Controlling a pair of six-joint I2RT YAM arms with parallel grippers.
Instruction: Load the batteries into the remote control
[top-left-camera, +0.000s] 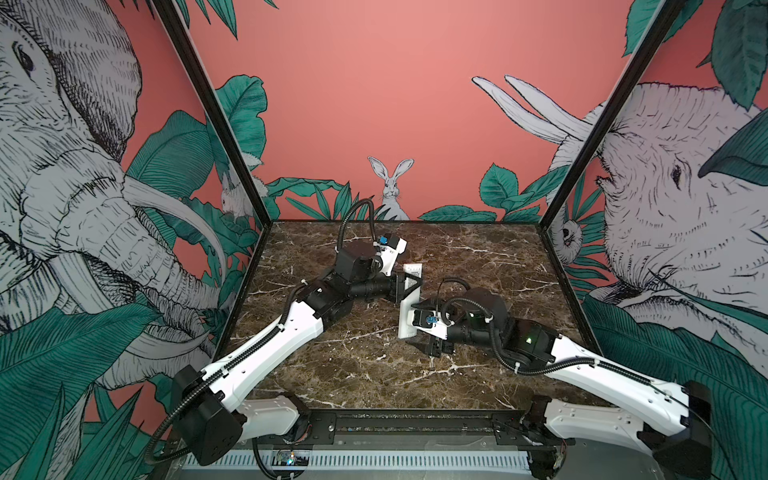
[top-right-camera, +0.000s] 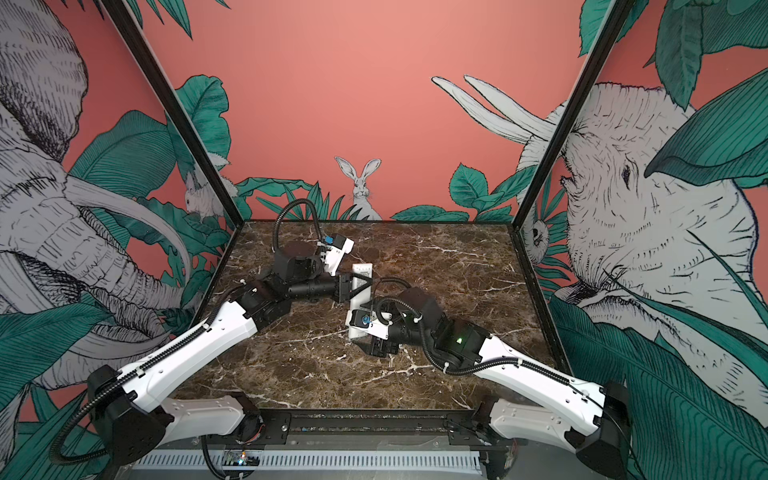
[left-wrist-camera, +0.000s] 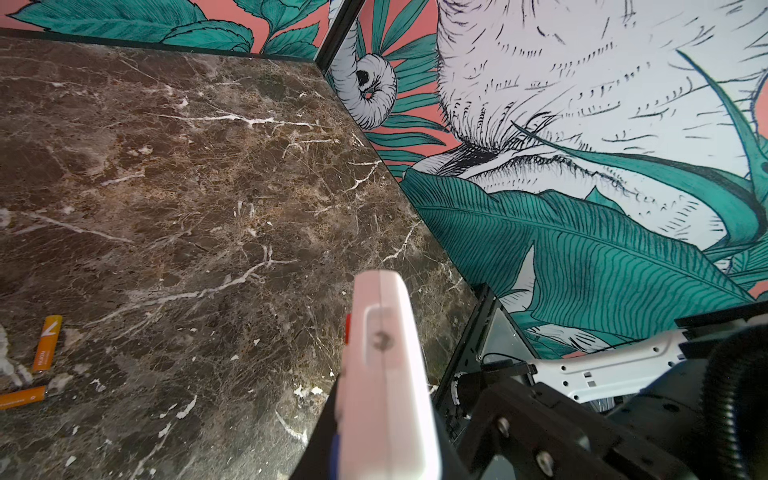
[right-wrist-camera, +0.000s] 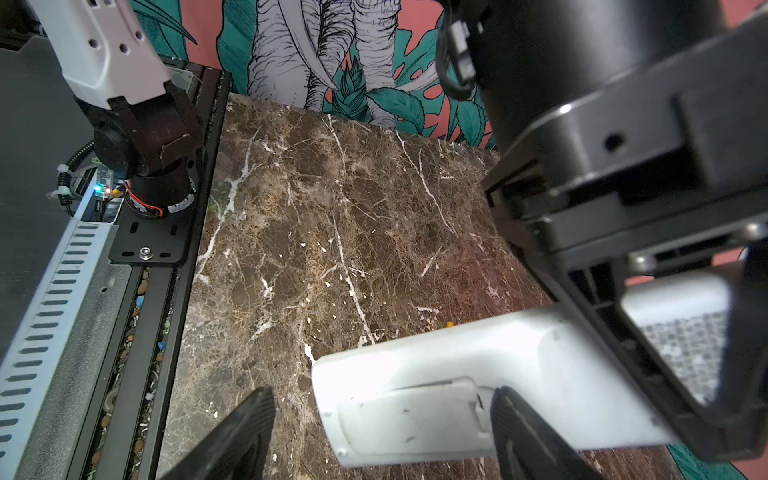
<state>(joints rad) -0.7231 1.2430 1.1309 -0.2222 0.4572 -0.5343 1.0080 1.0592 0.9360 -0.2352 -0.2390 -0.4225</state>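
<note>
Right wrist: remote (right-wrist-camera: 436, 374) end sits inside spread right claw (right-wrist-camera: 382, 399).

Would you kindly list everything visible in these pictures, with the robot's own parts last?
table: one, brown marble with white veins, beneath everything
walls: three, pink with elephants, a rabbit and green leaves, around the table
remote control: one, white, held at mid-table, back cover closed
batteries: two, orange, lying loose on the table, away from the remote
left pincer: one, black, shut on the remote control
right pincer: one, black, open beside the remote's cover end
</note>
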